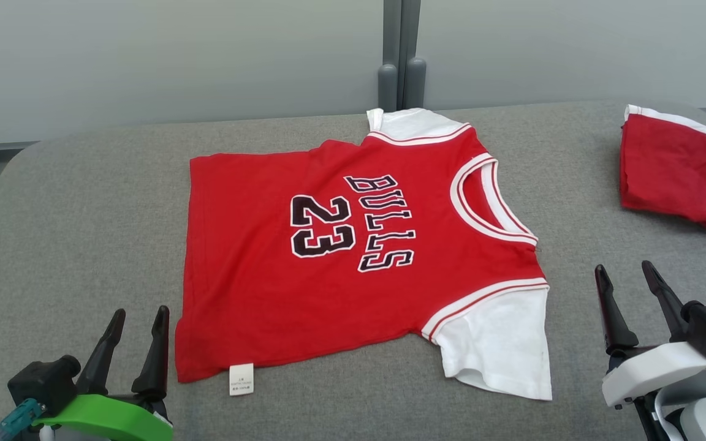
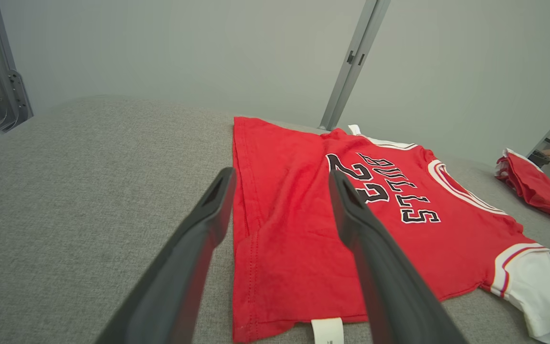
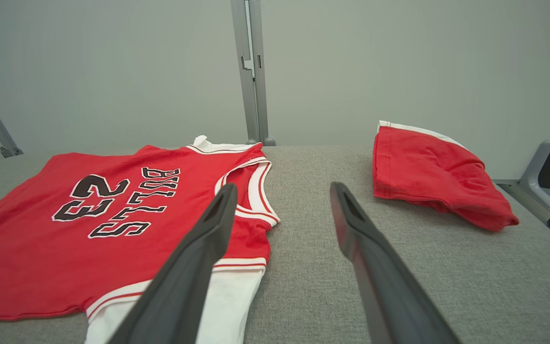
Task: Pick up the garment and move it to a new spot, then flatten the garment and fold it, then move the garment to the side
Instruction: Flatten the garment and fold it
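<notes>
Garment (image 1: 255, 294) lies spread flat on the grey surface (image 1: 83, 214). Left gripper (image 1: 141, 311) and right gripper (image 1: 623, 266) hover nearby, fingers apart.

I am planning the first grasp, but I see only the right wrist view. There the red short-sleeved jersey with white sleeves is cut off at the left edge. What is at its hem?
Observer: The red short-sleeved jersey has its hem lying fairly flat on the grey padded table. A small white care label sticks out at the hem's near corner.
Operator: Where is the left gripper?
Observer: The left gripper is just beside that corner, apart from the cloth, with its fingers open and empty.
Operator: And the near white sleeve, whose end I cannot see?
Observer: The near white sleeve lies spread out flat, with its cuff toward the robot.
</notes>
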Robot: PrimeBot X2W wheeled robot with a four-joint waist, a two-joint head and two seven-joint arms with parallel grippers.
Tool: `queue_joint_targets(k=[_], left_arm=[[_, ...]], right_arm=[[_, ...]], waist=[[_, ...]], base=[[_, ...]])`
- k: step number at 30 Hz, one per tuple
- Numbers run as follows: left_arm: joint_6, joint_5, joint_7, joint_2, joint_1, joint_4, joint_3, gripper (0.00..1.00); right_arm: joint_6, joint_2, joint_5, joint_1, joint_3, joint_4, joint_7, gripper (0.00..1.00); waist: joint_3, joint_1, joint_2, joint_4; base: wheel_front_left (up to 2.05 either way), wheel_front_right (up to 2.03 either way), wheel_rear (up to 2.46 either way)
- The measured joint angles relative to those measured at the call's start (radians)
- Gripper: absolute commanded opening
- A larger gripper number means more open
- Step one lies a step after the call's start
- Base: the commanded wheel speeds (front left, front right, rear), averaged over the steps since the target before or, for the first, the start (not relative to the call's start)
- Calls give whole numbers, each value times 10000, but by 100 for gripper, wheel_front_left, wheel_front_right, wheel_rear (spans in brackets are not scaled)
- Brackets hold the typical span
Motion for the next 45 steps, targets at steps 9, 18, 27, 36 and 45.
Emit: queue_joint_targets(k=[9, 18, 27, 36, 45], left_arm=[[0, 0, 0, 0, 1, 71, -35, 100], [0, -142, 366, -201, 306, 445, -541, 100], [0, -244, 807, -203, 285, 706, -750, 100], [0, -286, 970, -186, -324, 819, -736, 100], [0, -334, 1237, -165, -590, 1354, -780, 100]], right_arm=[[25, 54, -4, 0, 102, 186, -77, 100], [280, 309, -6, 443, 752, 706, -61, 100], [500, 508, 6, 678, 1135, 1350, 140, 100], [652, 671, 109, 656, 1235, 1868, 236, 100], [894, 874, 207, 463, 1361, 2291, 295, 100]], waist=[[49, 0, 0, 21], [317, 0, 0, 37], [937, 0, 0, -68], [1474, 0, 0, -172], [1702, 0, 0, -102]], base=[[0, 0, 0], [0, 0, 0], [0, 0, 0], [0, 0, 0], [0, 0, 0]])
